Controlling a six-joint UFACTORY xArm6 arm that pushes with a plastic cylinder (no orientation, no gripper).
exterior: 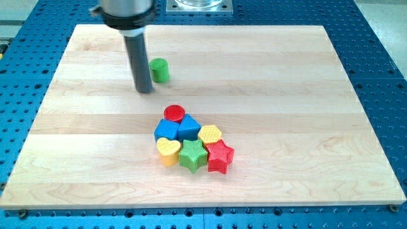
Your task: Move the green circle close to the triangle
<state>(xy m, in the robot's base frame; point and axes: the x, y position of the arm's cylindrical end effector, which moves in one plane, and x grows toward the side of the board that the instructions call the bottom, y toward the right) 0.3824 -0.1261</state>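
The green circle (159,70) stands alone on the wooden board near the view's top left. My tip (145,91) rests on the board just left of and slightly below the green circle, close to it but with a small gap. The other blocks sit in a tight cluster at the board's middle: a red circle (174,114), a blue block (166,131) that may be the triangle, a blue block (189,128), a yellow hexagon (210,135), a yellow heart (168,151), a green star (192,155) and a red star (219,156).
The wooden board (305,95) lies on a blue perforated table (381,76). A metal mount (198,5) sits at the view's top edge.
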